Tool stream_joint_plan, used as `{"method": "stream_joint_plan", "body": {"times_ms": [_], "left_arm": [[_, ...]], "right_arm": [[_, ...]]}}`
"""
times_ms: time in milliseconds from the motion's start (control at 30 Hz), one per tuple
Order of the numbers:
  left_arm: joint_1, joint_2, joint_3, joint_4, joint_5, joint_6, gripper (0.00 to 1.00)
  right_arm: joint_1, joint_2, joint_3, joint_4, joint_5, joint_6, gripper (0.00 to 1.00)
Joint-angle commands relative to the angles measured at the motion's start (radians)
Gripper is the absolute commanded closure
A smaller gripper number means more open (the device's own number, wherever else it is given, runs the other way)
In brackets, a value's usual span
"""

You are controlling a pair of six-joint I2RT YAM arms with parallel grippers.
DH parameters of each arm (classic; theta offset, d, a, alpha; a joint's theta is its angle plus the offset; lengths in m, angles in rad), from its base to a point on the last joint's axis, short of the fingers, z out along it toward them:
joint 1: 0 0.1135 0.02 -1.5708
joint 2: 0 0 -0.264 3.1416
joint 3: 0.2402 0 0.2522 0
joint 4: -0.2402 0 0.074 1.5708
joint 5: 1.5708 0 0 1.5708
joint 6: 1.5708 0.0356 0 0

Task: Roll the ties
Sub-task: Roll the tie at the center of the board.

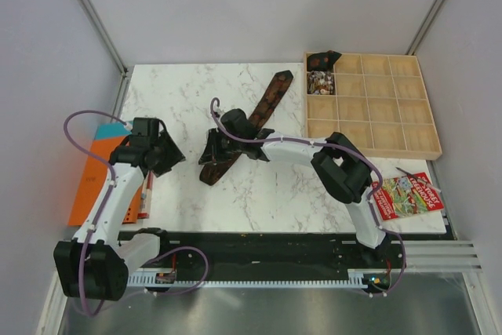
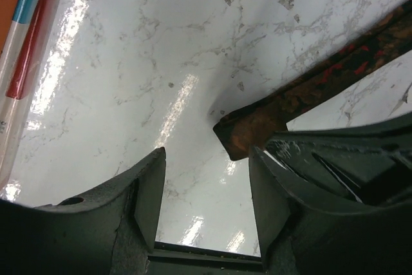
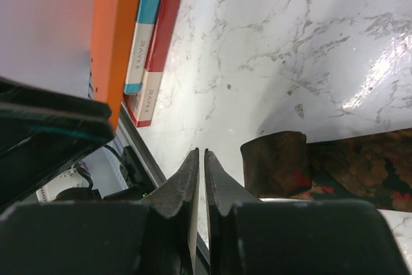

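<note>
1. Arms and grippers. We count two arms and two grippers, both over the bench (image 1: 180,92).
- The left gripper (image 1: 174,154) stands part open and has hold of nothing. In the left wrist view (image 2: 206,165) bare marble shows between its two fingers (image 2: 151,191).
- The right gripper (image 1: 210,147) is all but closed. In the right wrist view (image 3: 201,159) only a thin slit parts its two fingers (image 3: 187,178), and we see nothing in that slit.

2. Tie. We count one tie (image 1: 273,93) on the bench. It lies flat on a diagonal, with its far end near the tray and its near end at mid-bench between the two grippers. The right arm crosses over its middle.
- In the left wrist view the tie (image 2: 309,88) ends just ahead of the gripper's right-hand finger. We cannot tell whether the two touch.
- In the right wrist view the tie (image 3: 360,165) has its end folded over. The fold lies just beside the closed fingers, apart from them.

3. Tray. One wooden tray (image 1: 427,151) sits at the far right corner, divided into a grid that we read as four by four. Two compartments in its left column are filled:
- the top one with a dark bundle (image 1: 323,60);
- the one below with a pale patterned bundle (image 1: 320,81).
We cannot tell what the bundles are.

4. Other items.
- One orange book (image 1: 88,190) lies at the left edge. The right wrist view shows two slimmer spines beside it, one teal and white, one red and white.
- One red booklet (image 1: 408,194) lies at the right edge.
</note>
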State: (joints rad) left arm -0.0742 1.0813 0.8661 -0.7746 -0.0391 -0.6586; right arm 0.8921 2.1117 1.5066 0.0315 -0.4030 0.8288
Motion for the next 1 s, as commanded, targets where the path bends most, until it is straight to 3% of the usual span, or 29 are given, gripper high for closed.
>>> {"method": "stream_joint_plan", "body": {"times_ms": [0, 967], "left_arm": [[0.002, -0.046, -0.032, 0.058, 0.062, 0.042, 0.40], [-0.056, -0.060, -0.167, 0.214, 0.188, 0.005, 0.41]], "right_arm": [[-0.001, 0.053, 0.075, -0.028, 0.012, -0.025, 0.87], [-0.077, 0.088, -0.077, -0.007, 0.020, -0.073, 0.89]]}}
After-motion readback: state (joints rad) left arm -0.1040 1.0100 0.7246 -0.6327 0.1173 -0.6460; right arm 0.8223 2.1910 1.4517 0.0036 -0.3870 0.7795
